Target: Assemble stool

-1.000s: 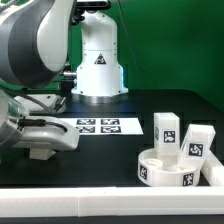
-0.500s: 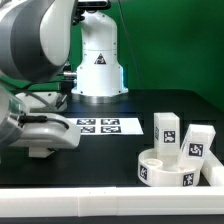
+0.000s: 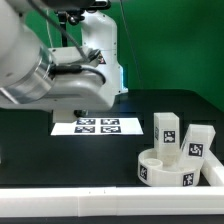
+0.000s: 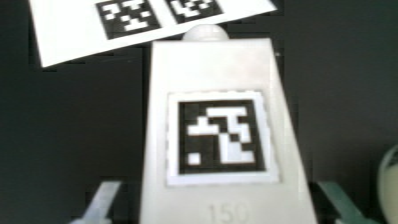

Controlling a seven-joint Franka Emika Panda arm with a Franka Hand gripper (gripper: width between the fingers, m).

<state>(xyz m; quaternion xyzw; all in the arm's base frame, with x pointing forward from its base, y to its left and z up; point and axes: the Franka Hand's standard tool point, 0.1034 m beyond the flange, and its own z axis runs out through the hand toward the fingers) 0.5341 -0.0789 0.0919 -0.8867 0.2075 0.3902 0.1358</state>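
Observation:
In the wrist view my gripper point(image 4: 222, 203) is shut on a white stool leg point(image 4: 217, 90), a rectangular block with a black-and-white tag on its face. One finger point(image 4: 107, 200) shows on each side of it. In the exterior view the gripper hides most of the held leg. The round seat point(image 3: 172, 172) lies at the exterior view's right, with two more tagged legs point(image 3: 166, 128) point(image 3: 198, 143) at it, one standing upright and one leaning.
The marker board point(image 3: 97, 125) lies flat mid-table and also shows beyond the held leg in the wrist view, marker board point(image 4: 143, 22). A long white bar point(image 3: 110, 206) runs along the front edge. The robot base point(image 3: 100, 60) stands at the back.
The jaws have closed on the leg. The arm, low at the exterior view's left before, has risen and swung toward the marker board.

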